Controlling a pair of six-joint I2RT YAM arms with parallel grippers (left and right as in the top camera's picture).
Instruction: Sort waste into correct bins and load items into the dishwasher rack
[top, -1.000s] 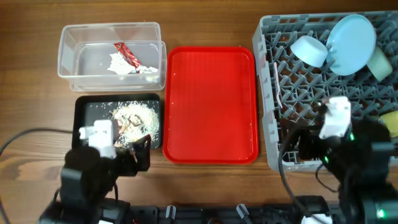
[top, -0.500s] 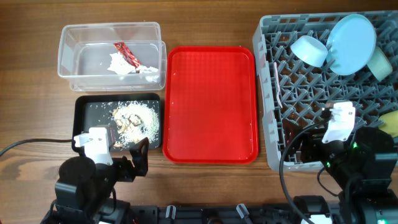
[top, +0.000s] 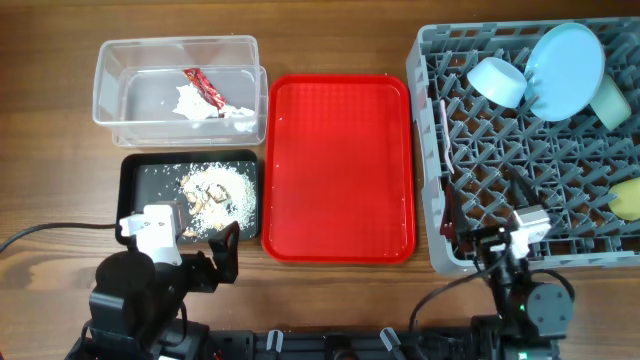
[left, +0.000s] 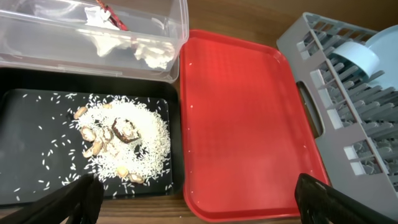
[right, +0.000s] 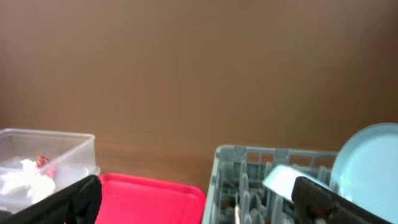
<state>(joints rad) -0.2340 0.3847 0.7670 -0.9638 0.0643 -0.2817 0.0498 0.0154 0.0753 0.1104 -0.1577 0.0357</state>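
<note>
The clear tub (top: 178, 92) holds the red wrapper (top: 204, 88) and white tissue (top: 190, 101). The black tray (top: 135, 180) holds the food scraps (top: 215, 190). The grey rack (top: 530, 170) holds the pale blue plate (top: 567, 70), pale blue bowl (top: 497, 81), mint-green bowl (top: 610, 103) and yellow cup (top: 627, 200). A thin white utensil (top: 441, 125) lies along its left side. My left gripper (top: 225, 250) is open and empty at the front edge, below the black tray (left: 37, 149). My right gripper (top: 492, 242) is open and empty at the rack's front edge, pointing level across the table.
The flat red serving tray (top: 338, 165) lies bare between the bins and the rack, and shows in the left wrist view (left: 249, 118). A black cable (top: 40, 232) runs along the wood at the front left.
My right arm has tilted its gripper up to point level. My left arm drew back slightly a second ago, then stayed still.
</note>
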